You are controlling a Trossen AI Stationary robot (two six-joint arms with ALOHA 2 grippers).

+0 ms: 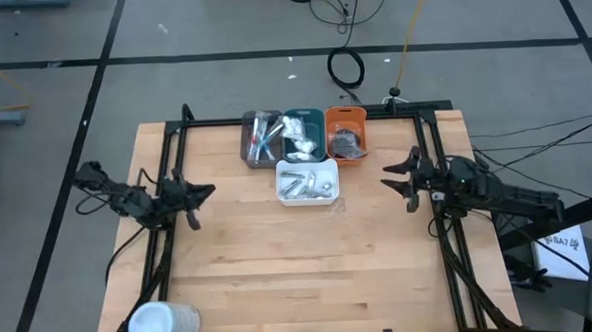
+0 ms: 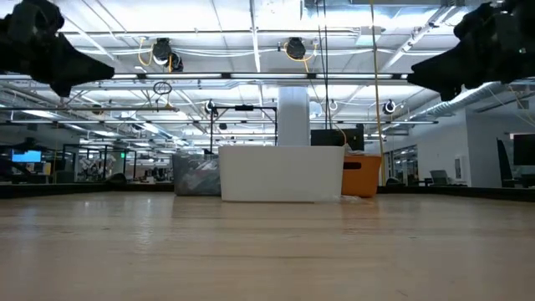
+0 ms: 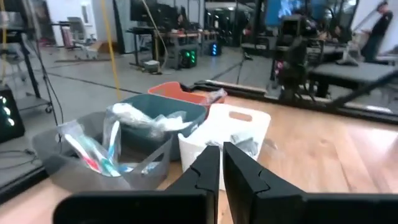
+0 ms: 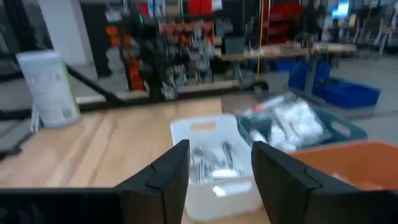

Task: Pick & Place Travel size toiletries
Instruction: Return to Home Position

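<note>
You see the silver metal nail cutters lying lengthwise in the white rectangular bin, long axes running arm to arm. The left gripper has its jaws pressed almost together, while the right gripper has its jaws spread.

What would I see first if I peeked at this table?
Four little trays huddle at the far middle of the table: a grey tray, a teal tray and an orange tray in a row, and a white tray in front holding shiny silver pieces. A dark arm hangs at each side, the left gripper with fingers shut, the right gripper with fingers open. A big white cylinder sits at the near left corner.
</note>
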